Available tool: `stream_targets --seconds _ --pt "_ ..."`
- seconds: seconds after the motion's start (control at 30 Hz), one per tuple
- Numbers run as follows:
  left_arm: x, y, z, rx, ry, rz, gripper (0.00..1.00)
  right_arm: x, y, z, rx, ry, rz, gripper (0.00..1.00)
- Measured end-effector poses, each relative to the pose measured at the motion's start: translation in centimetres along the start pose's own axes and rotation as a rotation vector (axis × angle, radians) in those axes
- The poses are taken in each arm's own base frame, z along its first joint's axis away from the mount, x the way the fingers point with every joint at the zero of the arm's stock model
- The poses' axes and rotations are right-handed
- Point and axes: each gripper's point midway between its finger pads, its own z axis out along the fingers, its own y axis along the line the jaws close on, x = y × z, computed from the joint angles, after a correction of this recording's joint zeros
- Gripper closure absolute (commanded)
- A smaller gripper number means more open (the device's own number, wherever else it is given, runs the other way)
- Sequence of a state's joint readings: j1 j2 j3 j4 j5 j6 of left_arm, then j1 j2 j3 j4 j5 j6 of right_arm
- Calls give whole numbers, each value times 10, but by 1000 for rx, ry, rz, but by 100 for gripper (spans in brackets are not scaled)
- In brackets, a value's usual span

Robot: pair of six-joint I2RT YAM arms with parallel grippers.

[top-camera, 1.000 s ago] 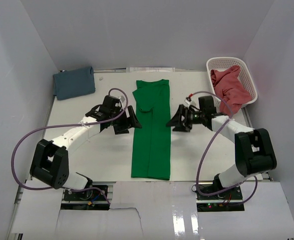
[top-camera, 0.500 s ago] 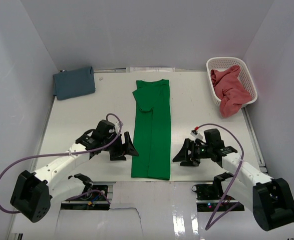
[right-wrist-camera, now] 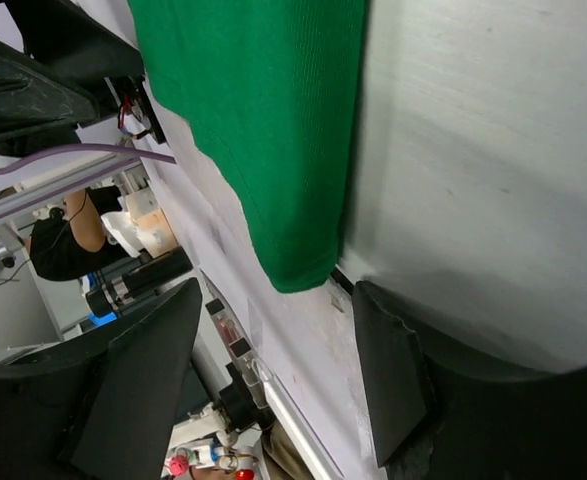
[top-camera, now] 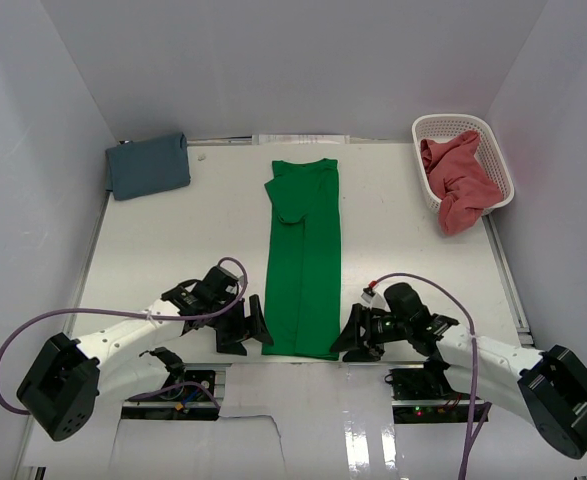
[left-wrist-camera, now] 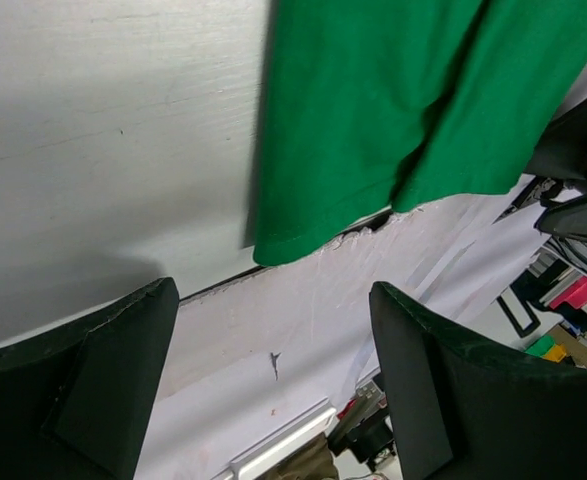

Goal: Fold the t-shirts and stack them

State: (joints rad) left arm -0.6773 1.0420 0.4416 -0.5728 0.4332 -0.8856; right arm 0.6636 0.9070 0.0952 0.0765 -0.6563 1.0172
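Three t-shirts (green (top-camera: 303,270), blue (top-camera: 148,166), red (top-camera: 460,182)), one basket (top-camera: 496,140), two end effectors (top-camera: 251,328) (top-camera: 351,335), both spread

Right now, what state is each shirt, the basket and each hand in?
green t-shirt: folded into a long strip, flat.
blue t-shirt: folded, far left corner.
red t-shirt: crumpled, spilling over basket rim.
basket: upright, holding red t-shirt.
left hand: open, empty.
right hand: open, empty.

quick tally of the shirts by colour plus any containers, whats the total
green t-shirt: 1
blue t-shirt: 1
pinkish red t-shirt: 1
white basket: 1
total: 4
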Motion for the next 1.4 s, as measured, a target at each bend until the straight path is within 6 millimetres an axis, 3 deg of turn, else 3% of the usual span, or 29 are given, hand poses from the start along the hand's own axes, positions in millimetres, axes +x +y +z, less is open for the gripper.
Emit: stream_targets --seconds 0.17,0.37,0.47,0.53,0.6,0.8,1.07,1.2,1.4 --pt "1 5 5 -10 -10 -36 12 2 2 10 10 -10 37 42" --pt "-2 1 7 26 -39 -65 12 0 2 15 21 -48 77 45" --pt "-5 0 8 30 -50 -69 12 -4 2 16 24 -70 94 58" --pt "-6 -1 8 31 -52 -72 12 -6 0 16 32 -84 101 60" --pt "-7 -2 9 33 -54 -73 12 -7 -3 17 42 -92 107 72" --pt "-10 -4 11 40 -58 -73 12 -8 -7 16 59 -111 120 92" --pt "-14 -7 16 45 -60 -72 18 -8 -10 15 72 -115 130 92" --pt "-17 -9 19 54 -62 -69 28 -8 -10 15 73 -115 130 92" --pt "-17 -11 23 65 -51 -62 30 -8 -10 15 73 -116 130 92"
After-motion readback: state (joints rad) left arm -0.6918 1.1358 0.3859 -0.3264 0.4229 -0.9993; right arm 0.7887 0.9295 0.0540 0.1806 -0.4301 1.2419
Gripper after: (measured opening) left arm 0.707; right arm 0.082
